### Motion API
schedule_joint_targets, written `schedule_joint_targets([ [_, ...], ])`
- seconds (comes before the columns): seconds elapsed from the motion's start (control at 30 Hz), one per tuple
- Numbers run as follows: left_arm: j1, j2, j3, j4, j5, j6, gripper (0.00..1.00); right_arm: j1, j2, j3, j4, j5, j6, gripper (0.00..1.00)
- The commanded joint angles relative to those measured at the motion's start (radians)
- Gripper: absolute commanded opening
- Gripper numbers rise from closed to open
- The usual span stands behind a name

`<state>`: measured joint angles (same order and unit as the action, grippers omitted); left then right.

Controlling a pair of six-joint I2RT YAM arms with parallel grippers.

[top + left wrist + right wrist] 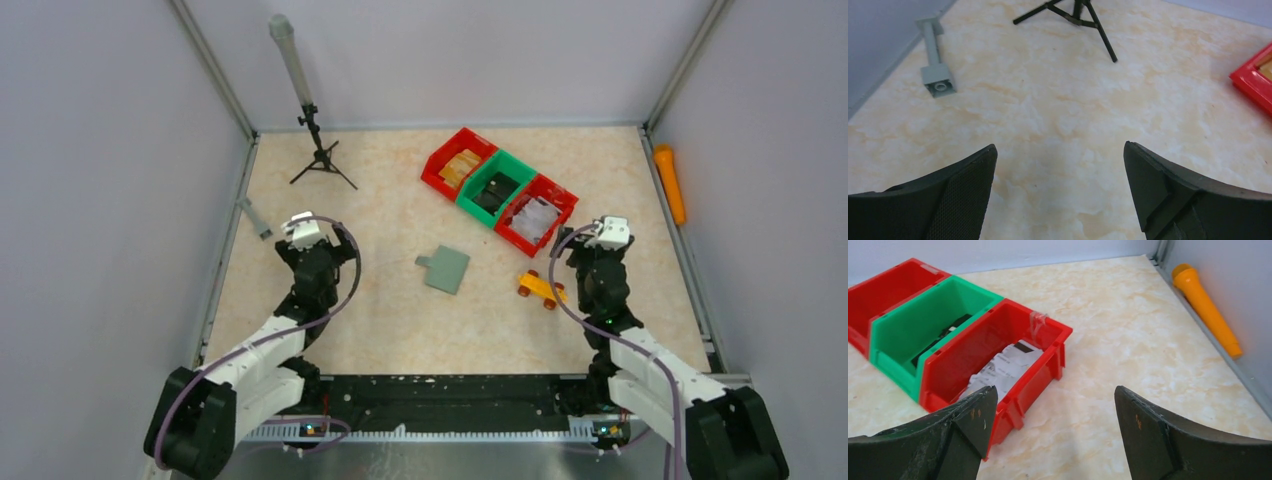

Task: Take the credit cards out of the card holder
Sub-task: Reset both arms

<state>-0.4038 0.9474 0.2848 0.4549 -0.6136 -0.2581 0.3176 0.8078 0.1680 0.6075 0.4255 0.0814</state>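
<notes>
- Lying flat mid-surface, the grey-green rectangular card holder [445, 269] shows no cards visible outside it.
- Left gripper [1060, 187] and right gripper [1055, 432], at 9 and 3 o'clock, gape wide, holding nothing.

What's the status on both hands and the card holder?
Left hand open, right hand open, both holding nothing. Flat grey-green card holder on the marble-patterned table between the arms, no cards visible outside it. Nothing blocking it.

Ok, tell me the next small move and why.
Probably swing the left gripper, jaws open, over the grey card holder to look: it lies flat mid-table, no cards visible beside it, and whether any are inside cannot be told.
</notes>
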Motion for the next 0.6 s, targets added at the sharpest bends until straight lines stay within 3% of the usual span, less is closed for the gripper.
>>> schedule_joint_targets([
  [0.0,0.074,0.028,0.012,0.159,-0.035,0.048,0.99,-0.005,0.11,-0.014,0.223,0.118,-0.117,0.89],
  [0.2,0.149,0.199,0.011,0.287,-0.015,0.153,0.99,-0.006,0.289,-0.134,0.582,0.068,-0.19,0.88],
  [0.3,0.171,0.307,0.022,0.333,-0.008,0.15,0.99,-0.01,0.348,-0.133,0.624,0.067,-0.183,0.88],
  [0.37,0.175,0.304,0.032,0.299,0.024,0.156,0.99,-0.015,0.395,-0.126,0.661,0.068,-0.195,0.88],
  [0.47,0.179,0.294,-0.018,0.407,0.05,0.192,0.99,-0.024,0.439,-0.1,0.665,0.074,-0.213,0.88],
  [0.57,0.196,0.327,-0.012,0.466,0.071,0.221,0.99,-0.13,0.503,-0.116,0.745,-0.002,-0.157,0.85],
])
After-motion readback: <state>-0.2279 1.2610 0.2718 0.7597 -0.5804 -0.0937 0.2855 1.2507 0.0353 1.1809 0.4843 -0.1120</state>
